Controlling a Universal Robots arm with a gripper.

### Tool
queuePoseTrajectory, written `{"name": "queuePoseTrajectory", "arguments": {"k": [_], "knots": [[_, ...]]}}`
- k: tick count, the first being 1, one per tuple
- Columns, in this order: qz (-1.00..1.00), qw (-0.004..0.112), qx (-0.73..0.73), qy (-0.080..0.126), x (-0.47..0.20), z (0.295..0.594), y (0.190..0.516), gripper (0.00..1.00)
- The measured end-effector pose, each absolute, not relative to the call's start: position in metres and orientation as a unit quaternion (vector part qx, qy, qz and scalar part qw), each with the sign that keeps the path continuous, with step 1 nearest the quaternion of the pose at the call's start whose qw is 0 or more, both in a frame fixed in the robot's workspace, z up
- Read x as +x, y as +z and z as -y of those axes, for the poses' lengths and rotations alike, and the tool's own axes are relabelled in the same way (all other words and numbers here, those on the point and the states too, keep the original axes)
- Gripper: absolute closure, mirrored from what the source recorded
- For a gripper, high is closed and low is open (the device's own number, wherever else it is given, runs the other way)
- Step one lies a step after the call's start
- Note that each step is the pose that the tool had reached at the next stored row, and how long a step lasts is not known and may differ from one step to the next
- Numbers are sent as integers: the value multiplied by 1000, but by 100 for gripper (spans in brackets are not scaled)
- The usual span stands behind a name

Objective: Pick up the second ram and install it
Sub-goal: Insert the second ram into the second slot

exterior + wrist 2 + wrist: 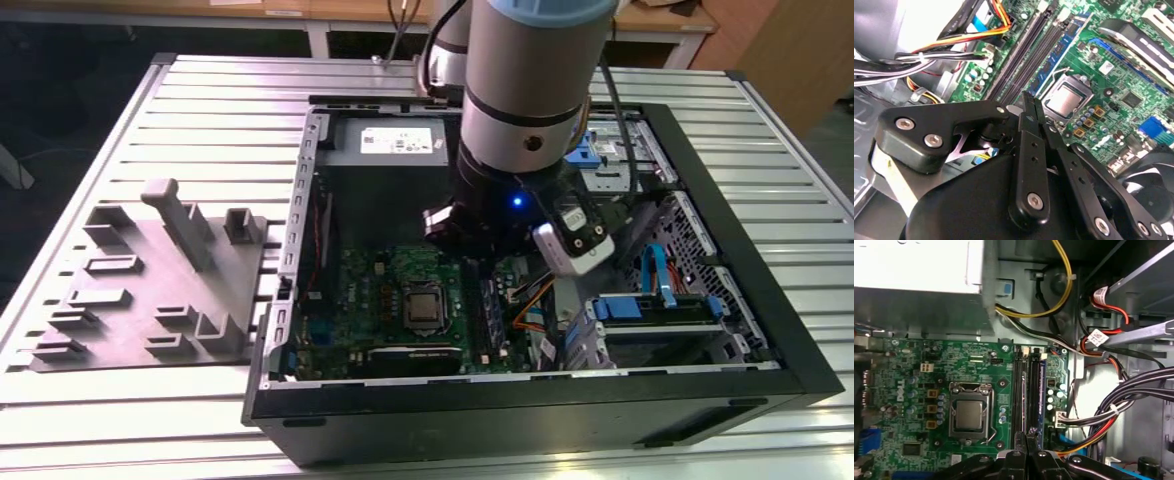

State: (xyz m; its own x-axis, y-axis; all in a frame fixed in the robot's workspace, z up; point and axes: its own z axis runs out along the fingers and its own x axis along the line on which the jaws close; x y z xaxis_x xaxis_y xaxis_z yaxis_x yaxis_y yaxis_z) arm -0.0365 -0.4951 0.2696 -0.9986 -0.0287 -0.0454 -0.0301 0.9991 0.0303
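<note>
The arm reaches down into the computer case (534,388), in the middle of the exterior view. The gripper (1029,100) is closed tight, and nothing shows between its fingers. It hangs just above the long black slots (1024,55).

A thin blue-green stick stands on its edge in the slots, next to the shiny square chip (1066,97). This looks like the second ram (1061,47), but that is not sure.

The ram is likely light, stiff and easy to break. It is best held by its long flat sides, away from the metal edge.

A white label (400,143) sits on the grey box, upper middle of the exterior view. The green board (914,365) has white letters.
</note>
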Motion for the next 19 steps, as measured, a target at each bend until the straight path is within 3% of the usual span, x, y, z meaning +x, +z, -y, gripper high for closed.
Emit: {"name": "queuePoseTrajectory", "arguments": {"k": [19], "knots": [[-999, 23, -15, 18, -32, 494, 256, 88]]}}
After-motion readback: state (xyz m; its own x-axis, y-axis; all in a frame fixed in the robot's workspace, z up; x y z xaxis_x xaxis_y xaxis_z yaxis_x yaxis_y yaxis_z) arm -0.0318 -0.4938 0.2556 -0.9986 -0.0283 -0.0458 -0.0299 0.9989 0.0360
